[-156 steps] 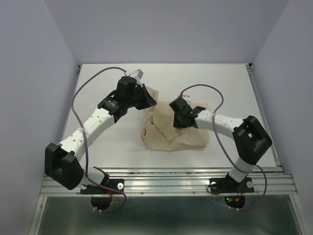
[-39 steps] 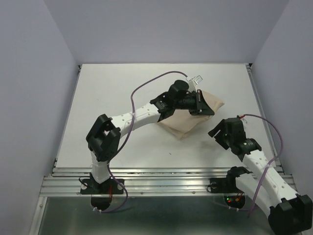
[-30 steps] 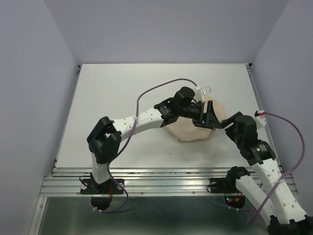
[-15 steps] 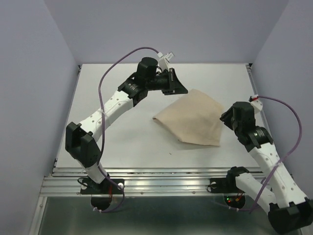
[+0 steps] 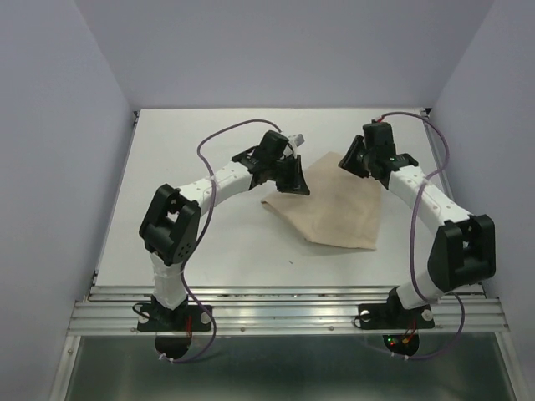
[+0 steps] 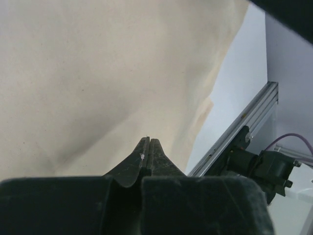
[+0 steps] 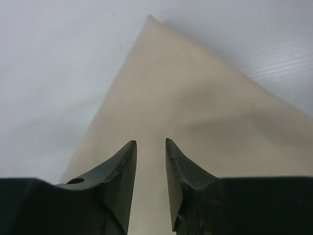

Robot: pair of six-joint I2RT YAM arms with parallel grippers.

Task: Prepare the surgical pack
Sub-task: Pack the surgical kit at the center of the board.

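The surgical pack shows as a beige cloth [image 5: 334, 205] lying folded flat on the white table; whatever is inside it is hidden. My left gripper [image 5: 294, 180] is at the cloth's left corner. In the left wrist view its fingers [image 6: 148, 140] are pressed together with nothing visible between them, and the cloth [image 6: 98, 73] fills the view beyond. My right gripper [image 5: 354, 161] hovers over the cloth's far corner. In the right wrist view it [image 7: 151, 142] stands partly open just above the cloth [image 7: 195, 98], with a narrow gap between the jaws.
An aluminium rail [image 5: 284, 305] runs along the table's near edge, with both arm bases bolted to it. The rail [image 6: 234, 142] and a black arm mount [image 6: 259, 164] also show in the left wrist view. Pale walls enclose the table on three sides.
The left gripper came down from the far side to the cloth's left corner and shut. The right arm swung from the right edge to the far corner, its jaws narrowing. The cloth, bunched a few seconds ago, now lies flat.
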